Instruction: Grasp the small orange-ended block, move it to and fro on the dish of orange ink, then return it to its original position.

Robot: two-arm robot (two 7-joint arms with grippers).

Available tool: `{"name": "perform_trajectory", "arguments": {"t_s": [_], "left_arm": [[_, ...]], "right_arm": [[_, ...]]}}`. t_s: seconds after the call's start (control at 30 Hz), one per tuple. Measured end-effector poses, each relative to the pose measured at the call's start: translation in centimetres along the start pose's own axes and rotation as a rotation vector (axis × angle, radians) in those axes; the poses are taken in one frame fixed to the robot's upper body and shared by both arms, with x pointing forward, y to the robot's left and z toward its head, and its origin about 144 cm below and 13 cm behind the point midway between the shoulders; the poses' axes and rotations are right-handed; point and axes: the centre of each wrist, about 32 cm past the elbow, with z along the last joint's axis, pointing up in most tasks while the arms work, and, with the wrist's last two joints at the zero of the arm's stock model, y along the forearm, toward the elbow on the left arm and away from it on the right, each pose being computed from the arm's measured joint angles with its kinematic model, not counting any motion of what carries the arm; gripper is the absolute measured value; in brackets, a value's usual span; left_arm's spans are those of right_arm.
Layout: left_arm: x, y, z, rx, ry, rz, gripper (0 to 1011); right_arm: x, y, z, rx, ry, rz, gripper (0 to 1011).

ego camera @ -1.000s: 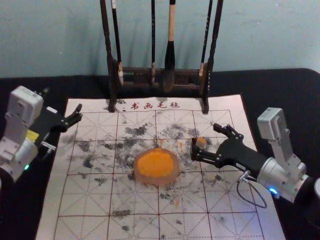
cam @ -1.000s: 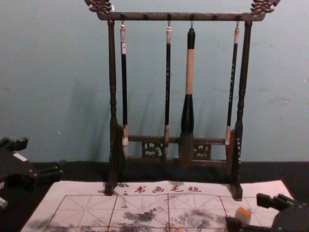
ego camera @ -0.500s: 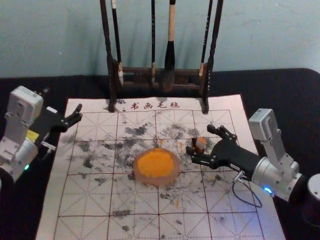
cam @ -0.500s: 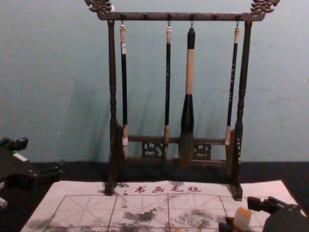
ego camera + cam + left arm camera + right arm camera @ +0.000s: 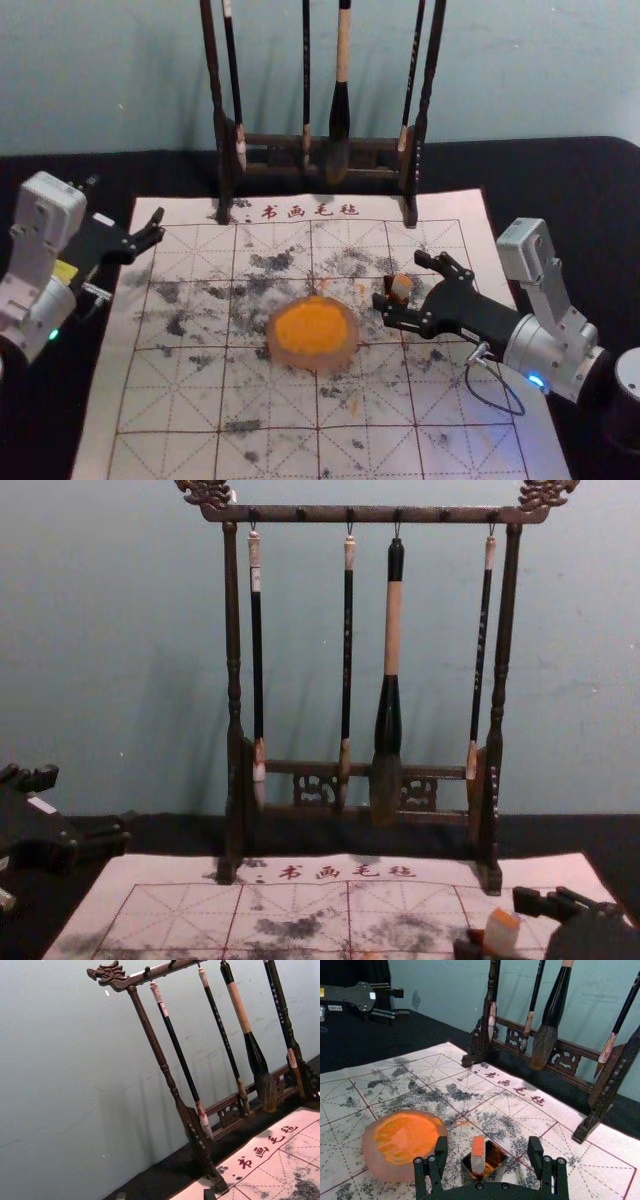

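Since the block point(image 5: 401, 289) stands up between our right gripper's point(image 5: 399, 280) spread fingers, middle right, we should squeeze; our left gripper point(image 5: 127, 203), also spread, sits left.

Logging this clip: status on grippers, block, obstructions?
Right gripper open around orange-ended block, not touching. Left gripper open, idle, at left edge of mat. Block in open box, walls around its base.

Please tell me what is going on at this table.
The robot's right gripper is open, its fingers on either side of the small orange-ended block, which sits in a small square holder beside the dish of orange ink. It is not gripping the block. The left gripper is parked at the left.
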Motion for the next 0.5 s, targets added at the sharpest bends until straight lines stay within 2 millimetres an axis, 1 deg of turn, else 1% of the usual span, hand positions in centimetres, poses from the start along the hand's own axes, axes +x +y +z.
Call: {"name": "perform_trajectory", "arguments": {"t_s": [0.13,0.23,0.37,0.43,0.47,0.5], "left_arm": [[0.00,0.00,0.00,0.000,0.000,0.000,1001],[0.00,0.00,0.00,0.000,0.000,0.000,1001],[0.00,0.00,0.00,0.000,0.000,0.000,1001],[0.00,0.00,0.00,0.000,0.000,0.000,1001],[0.00,0.00,0.00,0.000,0.000,0.000,1001],[0.00,0.00,0.00,0.000,0.000,0.000,1001]], "right_arm": [[0.01,0.00,0.01,0.001,0.001,0.000,1000],[0.01,0.01,0.01,0.002,0.001,0.000,961],[0.01,0.00,0.01,0.002,0.001,0.000,850],[0.01,0.01,0.01,0.003,0.002,-0.001,816],[0.01,0.00,0.01,0.003,0.002,0.000,762],[0.01,0.00,0.01,0.003,0.002,-0.001,743]]}}
